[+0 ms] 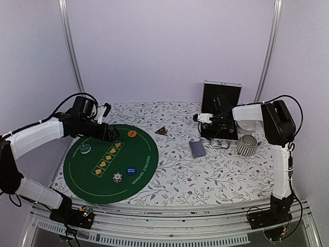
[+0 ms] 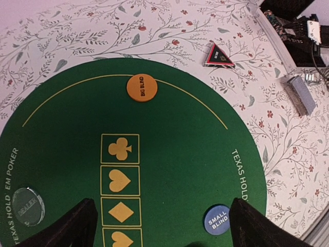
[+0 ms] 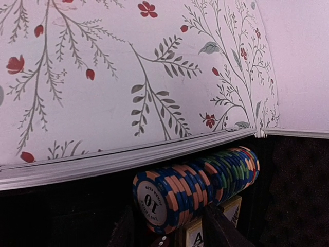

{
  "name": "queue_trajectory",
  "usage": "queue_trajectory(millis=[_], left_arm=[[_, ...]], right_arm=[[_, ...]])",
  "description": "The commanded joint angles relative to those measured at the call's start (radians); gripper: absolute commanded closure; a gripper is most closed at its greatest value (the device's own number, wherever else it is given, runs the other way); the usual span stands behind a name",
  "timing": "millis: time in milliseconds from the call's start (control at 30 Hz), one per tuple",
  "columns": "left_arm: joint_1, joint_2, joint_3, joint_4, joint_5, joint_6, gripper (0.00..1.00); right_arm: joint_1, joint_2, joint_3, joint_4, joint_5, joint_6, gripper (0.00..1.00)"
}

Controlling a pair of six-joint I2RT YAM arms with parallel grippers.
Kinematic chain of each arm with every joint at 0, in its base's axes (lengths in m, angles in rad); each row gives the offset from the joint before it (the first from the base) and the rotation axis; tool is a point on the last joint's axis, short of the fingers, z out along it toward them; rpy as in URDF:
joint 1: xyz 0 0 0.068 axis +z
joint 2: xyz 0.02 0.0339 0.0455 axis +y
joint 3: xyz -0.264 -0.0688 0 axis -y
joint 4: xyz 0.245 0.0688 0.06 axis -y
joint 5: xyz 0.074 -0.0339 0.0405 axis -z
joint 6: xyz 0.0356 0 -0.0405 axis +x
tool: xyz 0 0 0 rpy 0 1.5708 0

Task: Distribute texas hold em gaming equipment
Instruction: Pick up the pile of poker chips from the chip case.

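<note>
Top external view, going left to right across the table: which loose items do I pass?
clear dealer disc → chip stack → orange disc → triangular marker → card deck → ribbed cup

The left arm [image 1: 38,135] rises from its near-left base, bends out at the left edge and stretches its white forearm to the right; the left gripper [image 1: 113,135] is held high, its fingers [image 2: 72,226] spread wide with nothing between them; the right arm [image 1: 280,154] stands upright at the near right, folds at the elbow and reaches left; the right gripper [image 1: 218,123] tips downward, its fingers [image 3: 218,231] a little apart (whether they press on anything is unclear).
</note>
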Motion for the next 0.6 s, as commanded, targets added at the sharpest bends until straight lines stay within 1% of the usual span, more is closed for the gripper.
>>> queue_trajectory(millis=[0, 200, 400, 467, 567], left_arm=[[0.012, -0.025, -0.013, 0.026, 0.026, 0.010, 0.09], [0.013, -0.028, -0.017, 0.028, 0.030, 0.009, 0.08], [0.013, -0.029, -0.021, 0.027, 0.041, 0.010, 0.08], [0.012, -0.027, -0.021, 0.028, 0.049, 0.010, 0.08], [0.013, -0.027, -0.021, 0.027, 0.055, 0.010, 0.08]], right_arm=[[0.017, -0.045, -0.047, -0.133, -0.060, 0.015, 0.54], [0.025, -0.077, -0.062, -0.133, -0.068, 0.009, 0.53], [0.024, -0.043, -0.039, -0.035, 0.018, 0.012, 0.51], [0.025, -0.028, -0.022, -0.025, 0.040, 0.013, 0.50], [0.025, -0.014, -0.010, -0.022, 0.048, 0.008, 0.46]])
